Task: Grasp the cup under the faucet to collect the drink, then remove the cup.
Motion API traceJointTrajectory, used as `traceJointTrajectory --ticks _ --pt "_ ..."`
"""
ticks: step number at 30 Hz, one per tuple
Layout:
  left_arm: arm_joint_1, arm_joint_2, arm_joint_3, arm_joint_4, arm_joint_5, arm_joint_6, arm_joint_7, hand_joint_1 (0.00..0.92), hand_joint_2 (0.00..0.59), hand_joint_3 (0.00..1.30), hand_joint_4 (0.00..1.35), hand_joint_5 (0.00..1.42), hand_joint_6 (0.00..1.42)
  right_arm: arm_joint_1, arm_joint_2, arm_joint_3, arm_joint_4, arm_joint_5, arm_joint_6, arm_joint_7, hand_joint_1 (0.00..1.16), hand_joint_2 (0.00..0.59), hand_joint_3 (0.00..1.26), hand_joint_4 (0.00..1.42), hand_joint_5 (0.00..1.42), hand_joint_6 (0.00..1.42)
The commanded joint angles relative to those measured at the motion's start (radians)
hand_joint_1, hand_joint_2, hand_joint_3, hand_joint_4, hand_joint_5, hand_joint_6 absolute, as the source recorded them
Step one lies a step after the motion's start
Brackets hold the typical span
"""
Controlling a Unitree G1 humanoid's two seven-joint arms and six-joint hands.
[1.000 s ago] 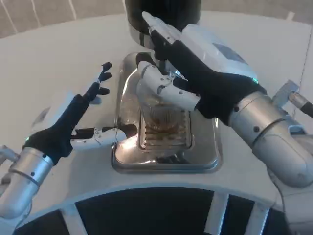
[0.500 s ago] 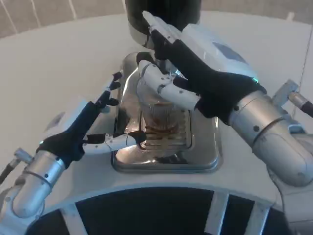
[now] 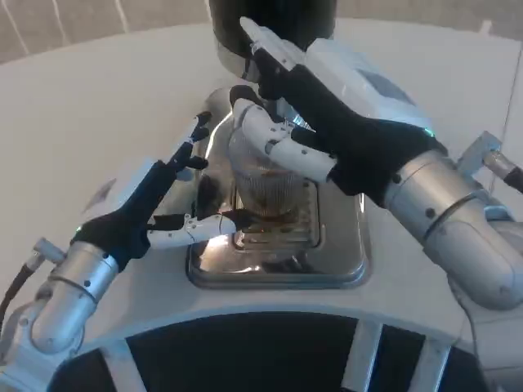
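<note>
- Your left hand point(image 3: 155, 208) had closed in on the tray since a second earlier, easing a little nearer to the cup point(image 3: 265, 184) in the air, with its lower finger reaching over the tray's left rim.
- Your right hand point(image 3: 327, 122) had barely shifted in that time; it stayed high over the cup, up by the dark dispenser point(image 3: 274, 20).
- You had the left hand spread wide and holding nothing, its upper fingers fanned toward the cup's left side and not yet touching it, as far as could be seen.
- Whether your right hand was pressing a tap or merely resting there, you could not tell; its fingers stretched out well above the cup's rim and hid the spout, and nothing showed clamped in them.
- You had the cup standing upright on the grille of the shiny drip tray point(image 3: 343, 261), with what looked like brown drink in it.
- Judging from this, the step in hand was the grasp itself.
- You would have done well to bring the left fingers level around the cup's middle, below the right hand's fingers, and close gently enough not to tip it.
- You also needed to mind the tray's raised rim and the crowding between the two hands, since a knock there could have spilled the drink.
</note>
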State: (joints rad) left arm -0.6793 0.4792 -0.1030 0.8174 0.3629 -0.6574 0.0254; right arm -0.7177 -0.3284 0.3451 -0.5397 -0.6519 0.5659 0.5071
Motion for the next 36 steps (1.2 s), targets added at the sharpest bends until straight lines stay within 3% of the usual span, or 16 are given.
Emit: traceJointTrajectory --ticks 1,22,36 --pt "-0.011 -0.002 -0.005 0.021 0.004 -0.019 0.015 0.383 0.052 0.00 0.00 0.25 0.29 0.009 0.002 0.023 0.010 0.009 -0.008 0.040 0.00 0.586 0.00 0.00 0.00 0.00" --pt "-0.060 -0.022 -0.011 0.071 0.008 -0.043 0.035 0.382 0.052 0.00 0.00 0.25 0.30 0.000 -0.033 0.051 0.022 -0.027 -0.039 0.082 0.00 0.586 0.00 0.00 0.00 0.00" --pt "-0.091 -0.038 -0.014 0.109 0.003 -0.054 0.038 0.371 0.056 0.00 0.00 0.26 0.31 -0.006 -0.032 0.049 0.024 -0.045 -0.039 0.103 0.00 0.586 0.00 0.00 0.00 0.00"
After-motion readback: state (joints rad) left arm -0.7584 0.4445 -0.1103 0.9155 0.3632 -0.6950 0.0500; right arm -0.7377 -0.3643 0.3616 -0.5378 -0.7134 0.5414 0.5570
